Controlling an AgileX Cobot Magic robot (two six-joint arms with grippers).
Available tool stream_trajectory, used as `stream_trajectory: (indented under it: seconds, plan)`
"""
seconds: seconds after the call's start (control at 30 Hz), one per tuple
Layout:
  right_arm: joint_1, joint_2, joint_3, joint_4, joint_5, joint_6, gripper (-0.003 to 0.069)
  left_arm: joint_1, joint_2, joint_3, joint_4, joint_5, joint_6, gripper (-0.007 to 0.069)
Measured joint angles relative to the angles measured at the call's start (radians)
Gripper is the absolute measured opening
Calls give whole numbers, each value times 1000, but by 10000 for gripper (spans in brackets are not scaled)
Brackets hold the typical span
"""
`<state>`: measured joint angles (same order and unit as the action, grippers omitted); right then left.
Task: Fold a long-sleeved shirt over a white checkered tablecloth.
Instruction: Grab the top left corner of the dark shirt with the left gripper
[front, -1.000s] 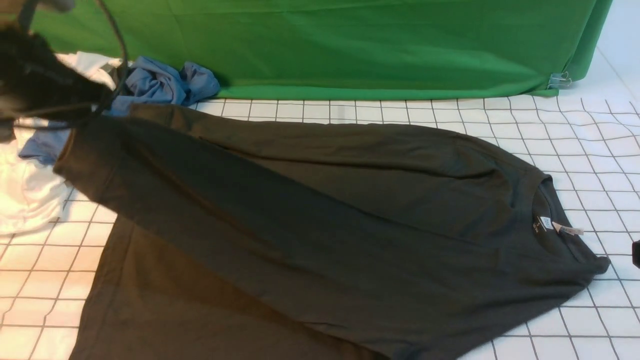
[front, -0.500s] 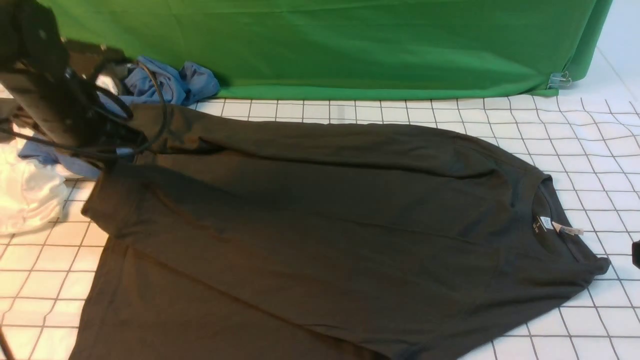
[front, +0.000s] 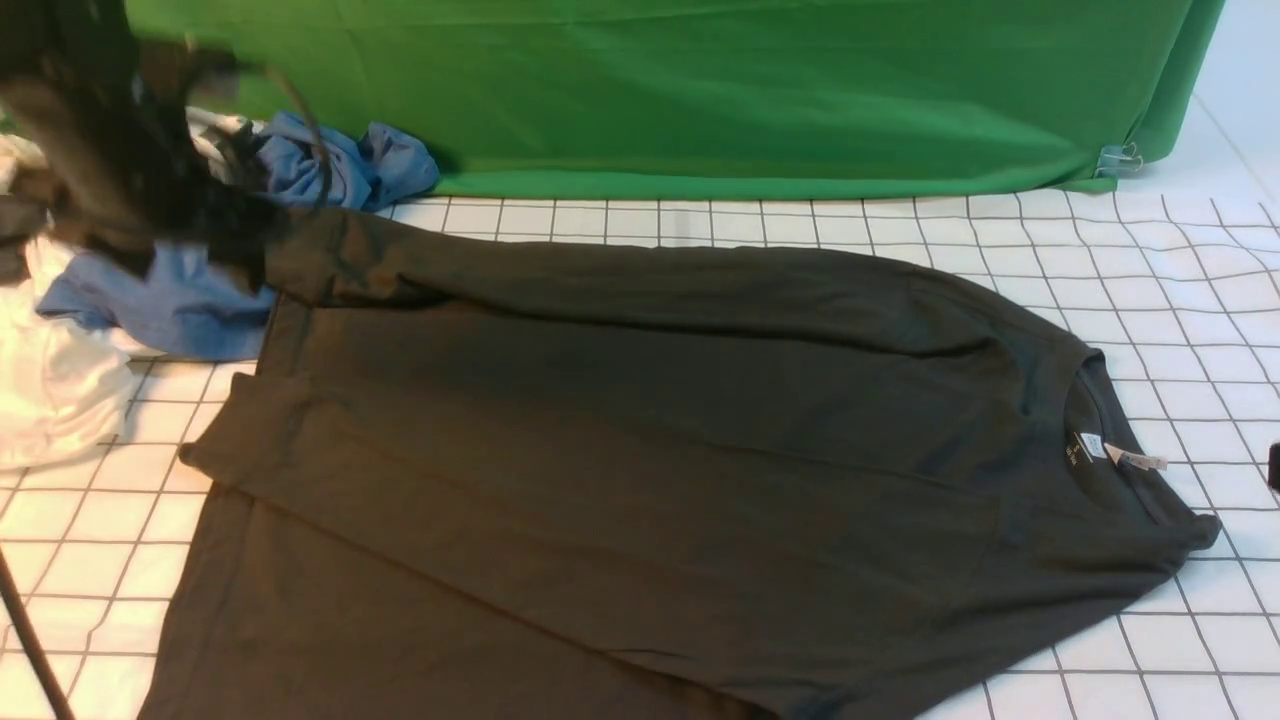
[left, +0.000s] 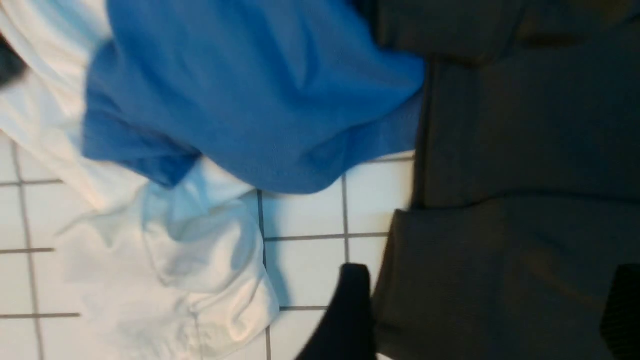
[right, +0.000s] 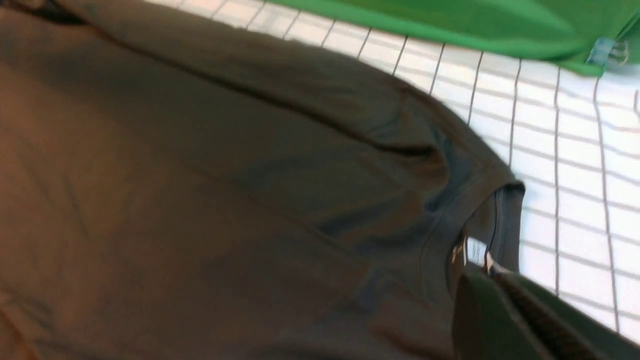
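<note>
The left fingers (left: 350, 310) stand wide apart above the shirt (front: 650, 450), over a folded sleeve end, and grip nothing. Only a dark part of the right fingers (right: 500, 320) shows, close to the shirt's collar, and they are nearly shut.

The shirt lies spread across the checkered tablecloth (front: 1150, 270) that covers the surface, with its collar and neck label (front: 1092, 447) toward the robot's right. Its near edge is cut off by the front view. Further left, a blue garment (front: 170, 305) lies bunched against the shirt, partly over a white garment (front: 55, 395). A green backdrop (front: 700, 90) hangs behind, with a clip (front: 1125, 158) at its corner. The left arm (front: 110, 150) is a dark blur.
</note>
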<state>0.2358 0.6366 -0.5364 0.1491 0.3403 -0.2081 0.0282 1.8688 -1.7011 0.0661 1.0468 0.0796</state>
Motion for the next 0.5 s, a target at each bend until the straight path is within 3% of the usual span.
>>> stream_trajectory:
  seconds: [0.2, 0.5]
  plan:
    - [0, 16, 0, -5, -55, 0, 71, -30, -6, -200, -15, 29, -22, 619]
    - [0, 17, 0, -10, -80, 0, 71, 4, 119, -226, -48, -32, -30, 556]
